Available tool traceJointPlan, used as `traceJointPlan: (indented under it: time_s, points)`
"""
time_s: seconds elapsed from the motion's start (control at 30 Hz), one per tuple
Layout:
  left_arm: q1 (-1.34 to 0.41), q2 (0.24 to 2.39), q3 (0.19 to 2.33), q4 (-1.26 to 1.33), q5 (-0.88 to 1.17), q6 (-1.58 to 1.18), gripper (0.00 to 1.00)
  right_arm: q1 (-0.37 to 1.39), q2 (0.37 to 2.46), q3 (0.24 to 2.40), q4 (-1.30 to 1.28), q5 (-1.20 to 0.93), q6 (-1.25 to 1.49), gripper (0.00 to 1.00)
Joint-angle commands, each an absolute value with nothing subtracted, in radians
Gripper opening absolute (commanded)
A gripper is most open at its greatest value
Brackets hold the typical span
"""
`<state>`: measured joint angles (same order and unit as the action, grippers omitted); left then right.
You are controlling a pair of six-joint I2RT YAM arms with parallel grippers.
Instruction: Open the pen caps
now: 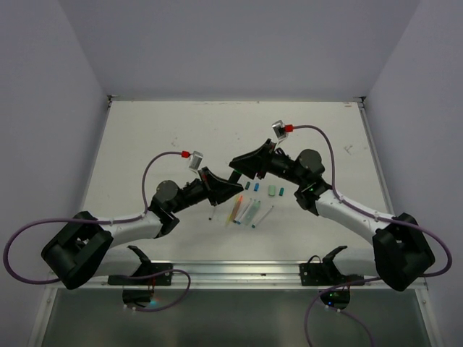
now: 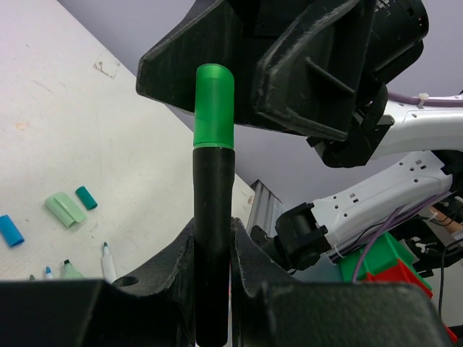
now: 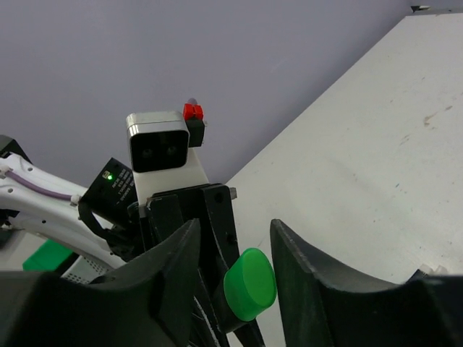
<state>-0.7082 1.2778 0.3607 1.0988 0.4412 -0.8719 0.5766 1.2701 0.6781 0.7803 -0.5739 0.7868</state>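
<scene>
Straddling the green cap (image 3: 249, 284) with the right gripper (image 3: 235, 235), partly open and clamping nothing: coming very close to the cap on one side, leaving a clear gap on the other. Squeezing the black marker (image 2: 213, 217) upright in the left gripper (image 2: 213, 249), closed tight on the lower barrel, and so carrying the green cap at the marker's top end, up off the table (image 2: 65, 108) between the two arms. Meeting tip to tip over the middle of the table in the overhead view, above a row of pens (image 1: 246, 211) and near a few loose caps (image 1: 273, 191).

Showing the marker's bottom end in front of the left gripper's fingers in the left wrist view. Showing little more than the cap's rounded end in the right wrist view, with the rest cut off below. Blocking marker and cap almost wholly in the overhead view. Leaving actual contact between finger and cap impossible to tell.

Looking bright green and slightly see-through, a short stubby cylinder with a slanted, rounded top. Sitting flush on the matte black barrel, about as wide as it.
</scene>
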Motion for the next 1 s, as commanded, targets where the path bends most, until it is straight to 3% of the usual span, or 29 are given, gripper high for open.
traceJointPlan:
  time_s: [0.0,0.2,0.37,0.4,0.43,0.53,0.57,0.73,0.97]
  points:
    - [-0.709,1.252,0.394,1.163,0.42,-0.851,0.0,0.583,1.282,0.672,0.885,-0.564,0.813,0.44]
    - [-0.709,1.25,0.385,1.192,0.416,-0.853,0.0,0.583,1.315,0.676,0.925,-0.586,0.854,0.25]
    - [-0.709,1.25,0.383,1.194,0.419,-0.85,0.0,0.584,1.333,0.68,0.957,-0.617,0.882,0.0]
    - [-0.709,1.249,0.385,1.187,0.423,-0.844,0.04,0.584,1.333,0.686,0.956,-0.624,0.882,0.0]
    - [-0.709,1.249,0.394,1.174,0.436,-0.836,0.18,0.584,1.333,0.692,0.94,-0.633,0.879,0.0]
    - [-0.709,1.233,0.414,1.065,0.451,-0.795,0.39,0.584,1.325,0.73,0.841,-0.666,0.827,0.0]
    - [-0.707,1.223,0.422,1.042,0.454,-0.781,0.43,0.584,1.325,0.739,0.815,-0.676,0.799,0.0]
    - [-0.707,1.213,0.498,0.875,0.523,-0.687,0.5,0.584,1.338,0.784,0.732,-0.735,0.759,0.0]
    - [-0.706,1.246,0.528,0.848,0.609,-0.669,0.45,0.583,1.333,0.802,0.704,-0.749,0.735,0.0]
